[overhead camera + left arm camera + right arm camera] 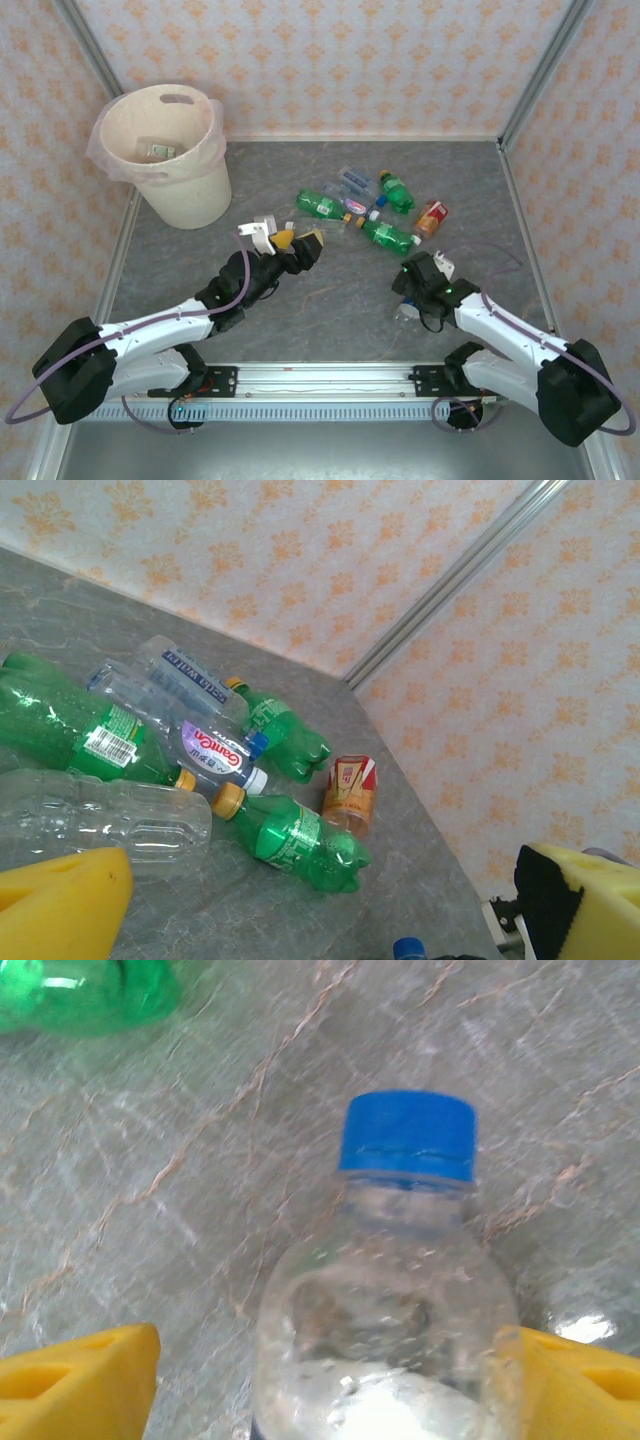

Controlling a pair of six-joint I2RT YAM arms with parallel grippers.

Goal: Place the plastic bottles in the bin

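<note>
Finds left gripper [297, 240] spread wide, empty, mid-table. Finds right gripper [410, 305] straddling a clear blue-capped bottle [390, 1340] at front right, jaws apart (one pad touching, the other clear of it). Notes other plastic bottles [385, 235] lying clustered right of centre. Places bin [190, 195] at rear left, well apart.

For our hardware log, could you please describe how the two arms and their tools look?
The left arm and the right arm have white link shells, black joints and bases, and a looping purple cable each. The left tool and the right tool carry yellow wedge-shaped fingers.
</note>
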